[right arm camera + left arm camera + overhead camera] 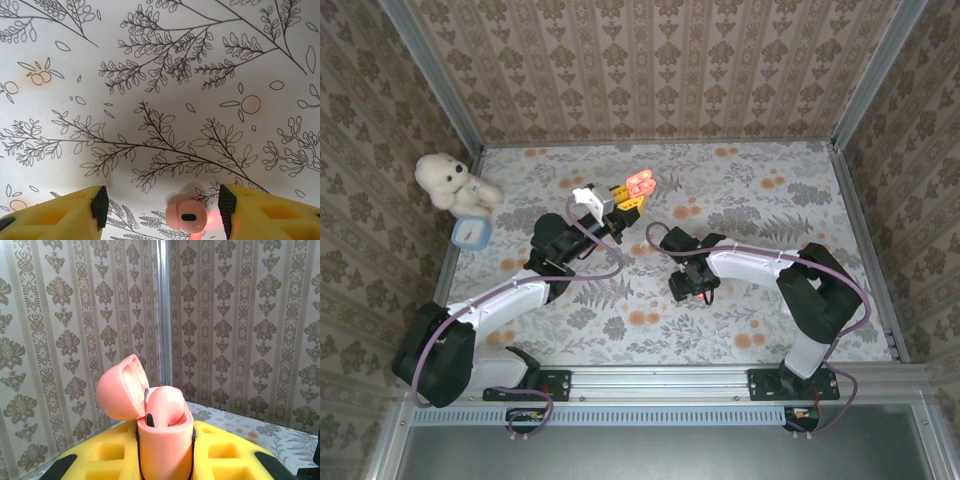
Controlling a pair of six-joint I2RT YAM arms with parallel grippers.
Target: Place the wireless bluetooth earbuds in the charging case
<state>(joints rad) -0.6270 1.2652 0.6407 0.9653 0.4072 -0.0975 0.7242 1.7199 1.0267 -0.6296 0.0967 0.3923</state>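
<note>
From above, my left tool [623, 196] holds the open case [641, 182] near the desk's [770, 310] far edge, and my right tool [691, 287] hangs low mid-desk. Left wrist: the case is clamped, lid back, with what looks like a seated bud [164, 407]. Right wrist: jaws wide astride a loose bud [186, 216], not touching it. I judge this the pickup step; next I need a gentle, centred close, then a lift.
</note>
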